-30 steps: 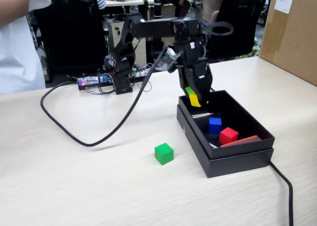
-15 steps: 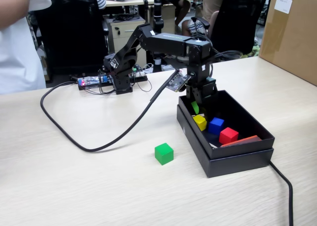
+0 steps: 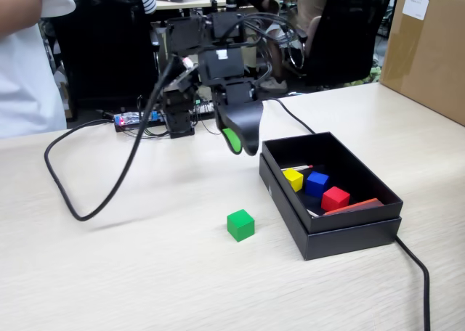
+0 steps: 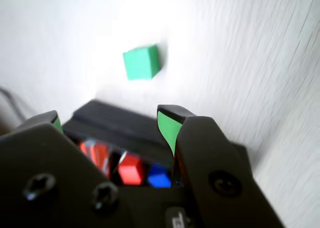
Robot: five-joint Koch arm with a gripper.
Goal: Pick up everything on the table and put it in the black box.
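A green cube (image 3: pixel 240 224) lies on the pale wooden table, a little left of the black box (image 3: pixel 347 233); it also shows in the wrist view (image 4: pixel 142 62). The box holds a yellow cube (image 3: pixel 293 178), a blue cube (image 3: pixel 316 183), a red cube (image 3: pixel 335 198) and a flat orange-red piece (image 3: pixel 354 206). My gripper (image 3: pixel 241 141) hangs in the air above the table near the box's back left corner. In the wrist view the gripper (image 4: pixel 110 120) has its green-padded jaws wide apart with nothing between them; the box (image 4: pixel 117 124) lies below them.
A black cable (image 3: pixel 73 193) loops over the table at the left. Another cable (image 3: pixel 420 273) runs along the table to the right of the box. A cardboard carton (image 3: pixel 429 48) stands at the back right. A person in white (image 3: pixel 25 62) stands at the far left.
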